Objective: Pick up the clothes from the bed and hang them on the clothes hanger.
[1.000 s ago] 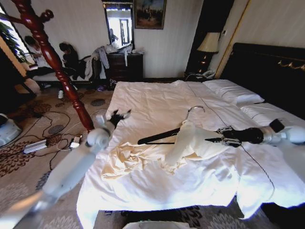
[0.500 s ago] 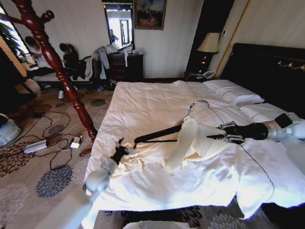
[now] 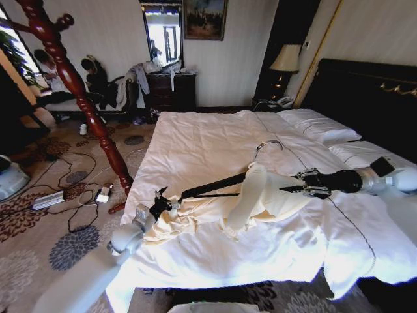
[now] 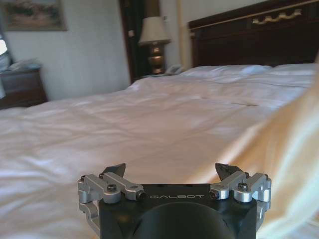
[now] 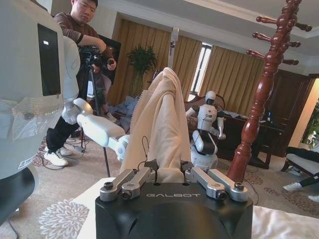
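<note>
One cream garment [image 3: 260, 199] lies partly draped over one clothes hanger [image 3: 215, 186] near the middle of the bed [image 3: 195, 140]. The right gripper [image 3: 293, 190], fingers drawn together, pinches the garment's raised shoulder. The left gripper [image 3: 164, 204], fingers spread wide and empty, sits low at the garment's trailing edge.

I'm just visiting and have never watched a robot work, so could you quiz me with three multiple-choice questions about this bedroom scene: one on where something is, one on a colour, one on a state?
1. Where does the cream garment lie?
A on the bed
B on the carpet
C on the dresser

2. What colour is the clothes hanger?
A red
B black
C white

3. How is the left gripper?
A open
B shut on cloth
C shut on the hanger

Answers: 1 A, it rests on the white duvet of the bed. 2 B, a dark bar with a silver hook. 3 A, its fingers stand apart in the left wrist view.
</note>
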